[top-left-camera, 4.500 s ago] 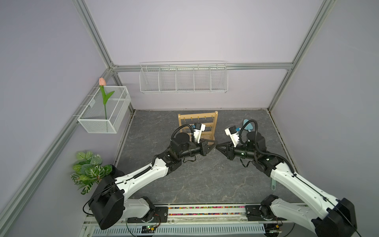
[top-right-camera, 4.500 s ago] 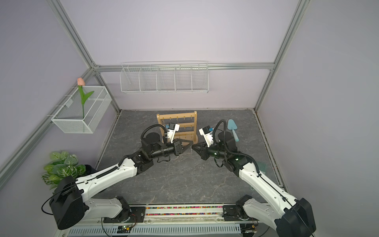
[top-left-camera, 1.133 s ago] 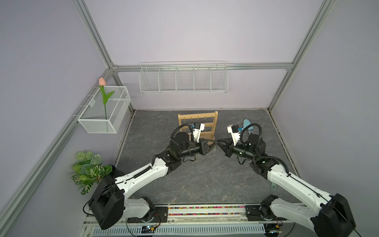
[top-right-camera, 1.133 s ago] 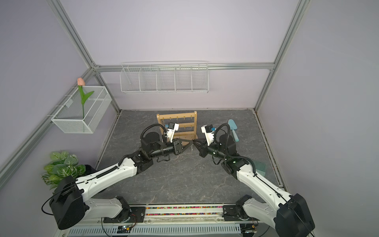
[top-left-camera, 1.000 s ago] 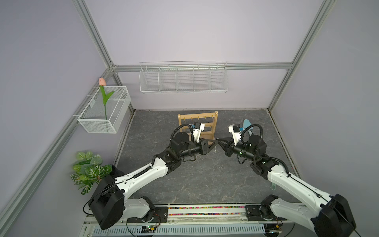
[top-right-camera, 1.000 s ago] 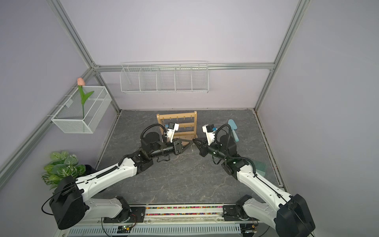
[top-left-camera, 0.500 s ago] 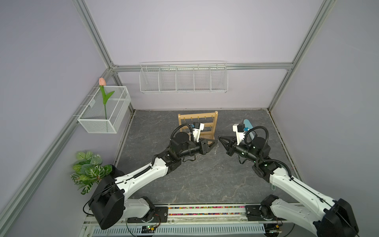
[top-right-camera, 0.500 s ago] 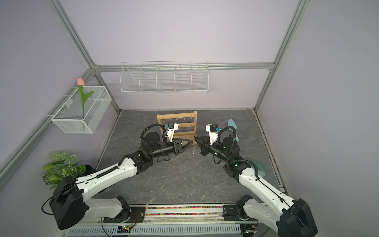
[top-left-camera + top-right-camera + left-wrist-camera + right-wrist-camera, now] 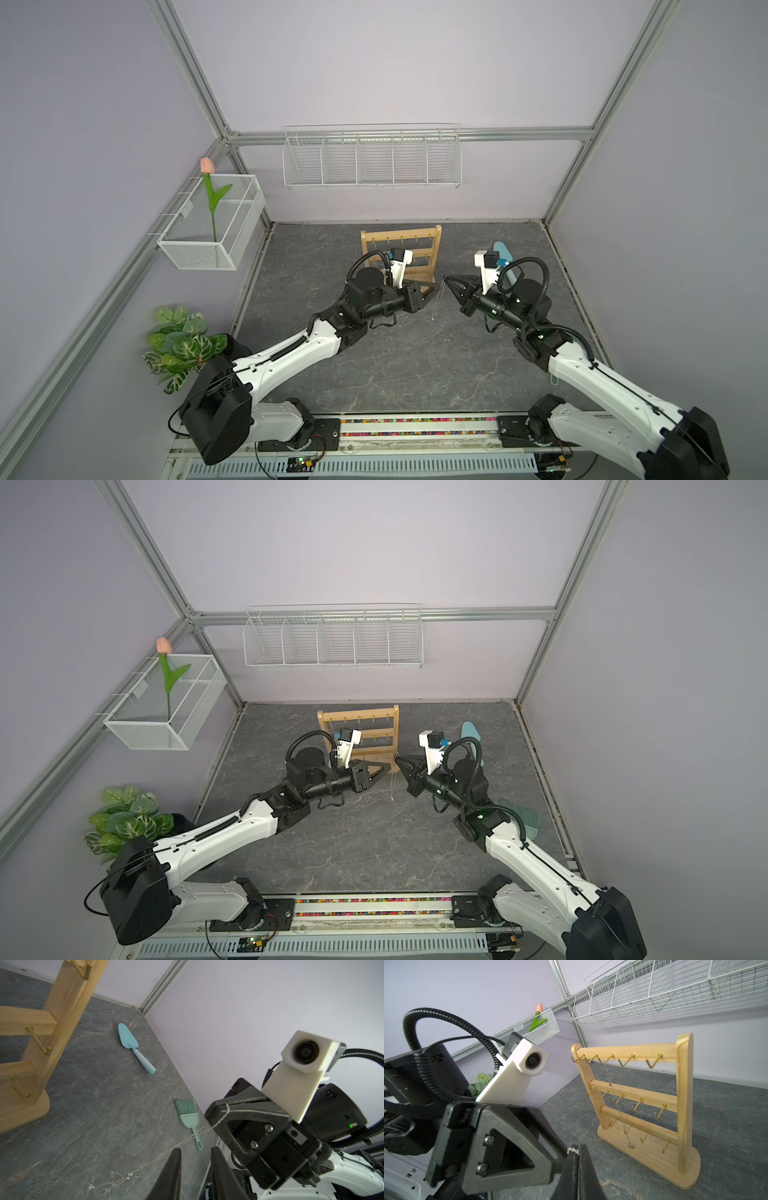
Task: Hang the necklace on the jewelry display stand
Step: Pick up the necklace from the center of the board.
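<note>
My right gripper [image 9: 449, 279] pinches the necklace [image 9: 226, 1113] near the jewelry display stand [image 9: 395, 729] — not hooked yet. Hanging remains; left gripper [image 9: 434, 289] part-open, gripping nothing I can see.

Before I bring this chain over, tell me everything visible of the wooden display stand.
The jewelry display stand is light natural wood: two round-topped uprights joined by three horizontal bars, each carrying five small gold hooks, on an oblong base. It stands upright on the grey table near the back wall. A gold chain hangs from the top bar's end hook along one upright; a silver chain hangs from a nearby top hook almost to the base.
</note>
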`<action>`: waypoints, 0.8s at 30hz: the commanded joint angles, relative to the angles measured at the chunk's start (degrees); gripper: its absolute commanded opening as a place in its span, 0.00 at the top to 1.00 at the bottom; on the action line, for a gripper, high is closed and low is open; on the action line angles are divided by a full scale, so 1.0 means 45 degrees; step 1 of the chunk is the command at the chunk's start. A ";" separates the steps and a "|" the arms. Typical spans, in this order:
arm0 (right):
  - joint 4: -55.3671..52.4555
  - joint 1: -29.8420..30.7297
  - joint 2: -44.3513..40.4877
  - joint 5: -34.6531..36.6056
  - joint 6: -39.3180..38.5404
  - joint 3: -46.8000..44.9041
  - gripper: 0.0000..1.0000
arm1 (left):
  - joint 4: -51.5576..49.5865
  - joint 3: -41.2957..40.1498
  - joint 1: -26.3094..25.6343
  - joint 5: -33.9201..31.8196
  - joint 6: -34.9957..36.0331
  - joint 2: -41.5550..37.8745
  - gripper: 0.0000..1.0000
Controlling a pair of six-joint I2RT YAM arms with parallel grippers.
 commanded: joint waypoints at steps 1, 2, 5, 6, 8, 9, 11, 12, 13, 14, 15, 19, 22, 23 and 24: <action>0.0588 0.0083 -0.0345 -0.0089 -0.0077 -0.0156 0.93 | -0.0744 0.0142 0.0082 -0.0973 0.0479 -0.0264 0.72; 0.0624 0.0072 -0.0364 -0.0141 -0.0069 -0.0147 0.94 | -0.0974 0.0198 0.0082 -0.1107 0.0685 -0.0281 0.72; 0.0702 0.0074 -0.0342 -0.0319 0.0026 -0.0107 0.93 | -0.1907 0.0643 0.0080 -0.1269 0.1547 -0.0276 0.72; 0.0770 0.0064 -0.0336 -0.0374 0.0063 -0.0099 0.93 | -0.2056 0.0797 0.0079 -0.1178 0.1876 -0.0205 0.72; 0.0923 0.0073 -0.0345 -0.0559 0.0160 -0.0075 0.93 | -0.2271 0.1015 0.0080 -0.0964 0.2345 -0.0028 0.72; 0.0974 0.0056 -0.0346 -0.0629 0.0194 -0.0044 0.93 | -0.2305 0.1087 0.0084 -0.0919 0.2403 0.0076 0.72; 0.0959 0.0054 -0.0306 -0.0780 0.0216 0.0038 0.93 | -0.2121 0.1092 0.0079 -0.0768 0.2403 0.0175 0.72; 0.0933 0.0064 -0.0262 -0.0836 0.0224 0.0087 0.93 | -0.2007 0.1096 0.0067 -0.0717 0.2376 0.0209 0.72; 0.0953 0.0049 -0.0249 -0.0929 0.0224 0.0119 0.93 | -0.1976 0.1108 0.0062 -0.0686 0.2384 0.0258 0.72; 0.0978 0.0060 -0.0227 -0.1011 0.0252 0.0136 0.93 | -0.1991 0.1129 0.0077 -0.0656 0.2430 0.0287 0.72; 0.1049 0.0065 -0.0205 -0.1079 0.0297 0.0148 0.93 | -0.2000 0.1164 0.0065 -0.0628 0.2484 0.0306 0.72; 0.1178 0.0053 -0.0044 -0.1236 0.0380 0.0229 0.93 | -0.1983 0.1288 0.0041 -0.0293 0.2622 0.0342 0.71; 0.1444 0.0062 0.0146 -0.1452 0.0553 0.0274 0.93 | -0.2053 0.1325 0.0003 -0.0266 0.2708 0.0364 0.71; 0.1533 0.0055 0.0209 -0.1502 0.0582 0.0292 0.93 | -0.2055 0.1325 0.0002 -0.0232 0.2716 0.0360 0.71; 0.1553 0.0076 0.0276 -0.1560 0.0615 0.0320 0.93 | -0.2044 0.1325 0.0004 -0.0184 0.2716 0.0344 0.71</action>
